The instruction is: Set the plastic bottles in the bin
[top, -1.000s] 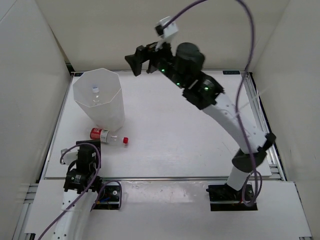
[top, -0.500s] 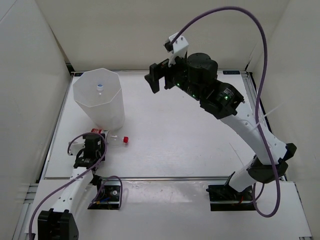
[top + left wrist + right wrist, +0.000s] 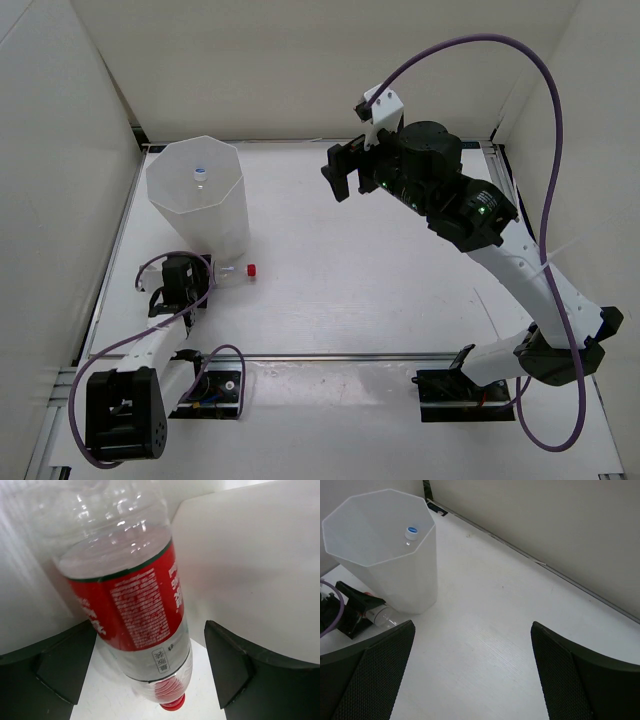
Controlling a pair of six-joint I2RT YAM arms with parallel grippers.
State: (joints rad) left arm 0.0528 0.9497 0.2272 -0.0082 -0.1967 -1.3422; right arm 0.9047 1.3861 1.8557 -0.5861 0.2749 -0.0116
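Where the red-label bottle [image 3: 135, 605] lies: beside the bin [image 3: 215, 215], between the left gripper's [image 3: 145, 665] wide jaws
Right gripper [image 3: 472, 670]: wide, empty

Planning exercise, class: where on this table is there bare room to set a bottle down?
Bare: middle and right of the table, from the bin to the right wall. Crowded: near-left, where the left gripper straddles the red-labelled bottle beside the bin.

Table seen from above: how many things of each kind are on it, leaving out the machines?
Bins: 1, the white bin.
Bottles: 2 visible, the red-capped bottle lying beside it and the blue-capped bottle inside it. Any others deeper inside cannot be seen.
Total: 3.
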